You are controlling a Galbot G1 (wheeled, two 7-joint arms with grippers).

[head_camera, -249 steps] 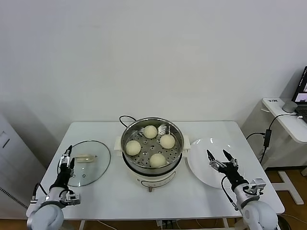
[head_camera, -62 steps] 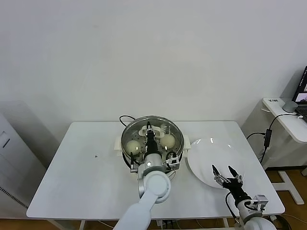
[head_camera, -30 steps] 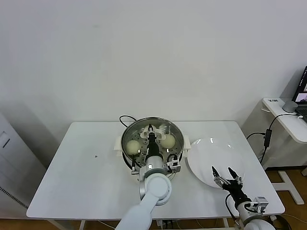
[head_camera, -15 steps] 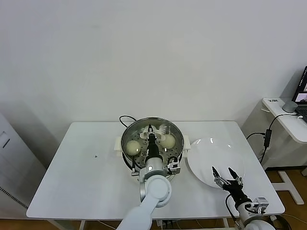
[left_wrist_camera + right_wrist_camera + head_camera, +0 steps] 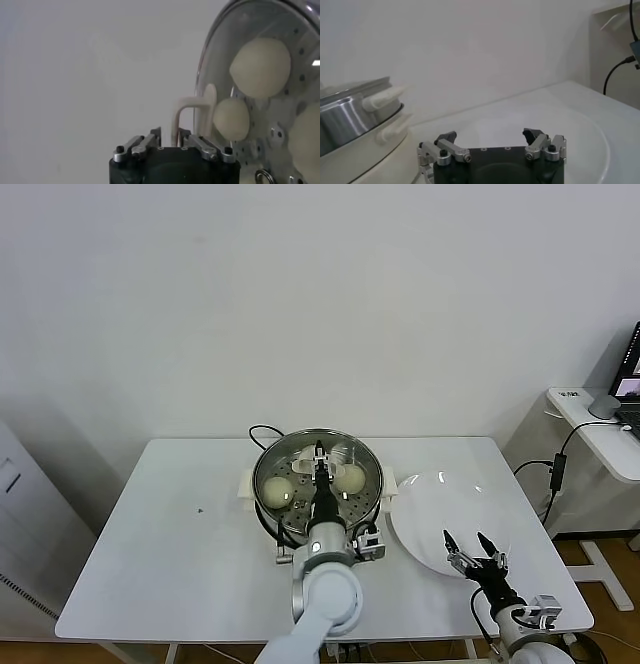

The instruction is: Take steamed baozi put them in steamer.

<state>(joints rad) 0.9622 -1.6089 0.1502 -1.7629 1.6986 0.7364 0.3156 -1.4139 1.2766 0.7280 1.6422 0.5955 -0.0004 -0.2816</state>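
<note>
Steamer [image 5: 318,484] now under just-released glass lid [image 5: 210,95]

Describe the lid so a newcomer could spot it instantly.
On the white table, find the shiny round stainless-steel steamer basket at its centre. The round glass lid with a pale handle is over it, the left pincer opening around that handle. Unlike the flat round white plate beside the basket, it is see-through.

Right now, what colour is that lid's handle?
Pale cream; the handle shows best in the left wrist view.
</note>
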